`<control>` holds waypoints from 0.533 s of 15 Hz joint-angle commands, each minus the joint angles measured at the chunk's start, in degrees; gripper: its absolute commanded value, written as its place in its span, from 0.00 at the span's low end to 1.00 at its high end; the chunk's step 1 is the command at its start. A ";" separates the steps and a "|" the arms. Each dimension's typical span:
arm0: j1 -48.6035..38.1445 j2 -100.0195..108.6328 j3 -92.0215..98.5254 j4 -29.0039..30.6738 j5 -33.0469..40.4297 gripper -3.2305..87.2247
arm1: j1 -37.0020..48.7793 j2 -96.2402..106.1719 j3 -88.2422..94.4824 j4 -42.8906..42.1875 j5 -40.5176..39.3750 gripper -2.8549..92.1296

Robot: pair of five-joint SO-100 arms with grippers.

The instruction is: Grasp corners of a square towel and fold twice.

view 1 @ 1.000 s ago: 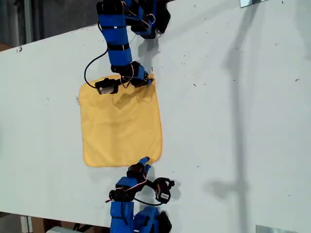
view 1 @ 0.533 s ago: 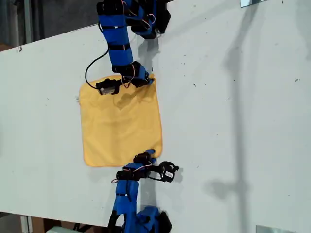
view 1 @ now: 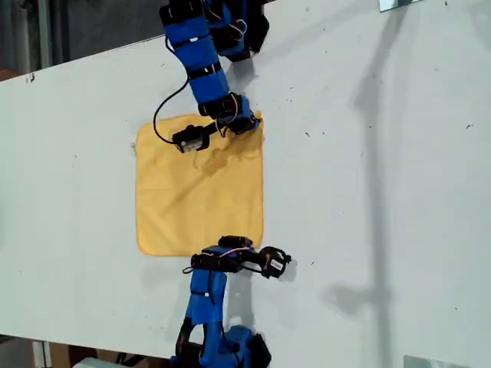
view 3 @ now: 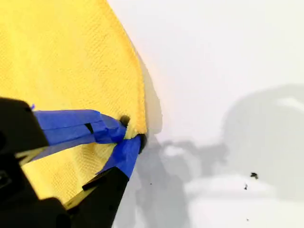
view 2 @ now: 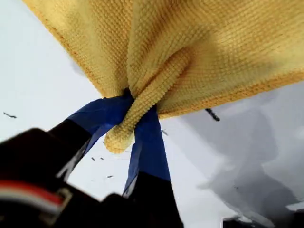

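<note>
The square towel [view 1: 199,199] lies mostly flat on the white table [view 1: 368,192], yellow-orange. My first gripper [view 1: 247,123] is at its far corner on the exterior view's right. In the first wrist view the gripper [view 2: 137,102] is shut on that corner [view 2: 121,135], and the towel [view 2: 213,47] bunches into a roll between the blue fingers. My second gripper [view 1: 247,247] is at the near corner on the same side. In the second wrist view it [view 3: 133,130] pinches the hem of the towel [view 3: 61,57]. The two corners [view 1: 146,247] on the exterior view's left lie free.
The first arm's base [view 1: 230,23] stands at the table's far edge and the second arm's base [view 1: 219,345] at the near edge. Bare white table stretches to the exterior view's right, with small dark specks [view 1: 307,134]. Metal pieces [view 1: 399,4] sit at that side's corners.
The second gripper swung onto the towel's near corner and shut on it. The first arm moved toward the exterior view's right, and the whole towel shifted that way with it.
</note>
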 commanded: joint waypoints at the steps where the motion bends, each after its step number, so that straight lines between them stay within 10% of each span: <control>1: 7.73 0.62 -5.27 6.86 -3.96 0.03 | -9.23 5.01 -3.16 4.39 7.38 0.03; 8: 25.93 -2.46 -15.47 11.43 -17.84 0.03 | -29.36 8.88 -9.67 9.23 26.02 0.03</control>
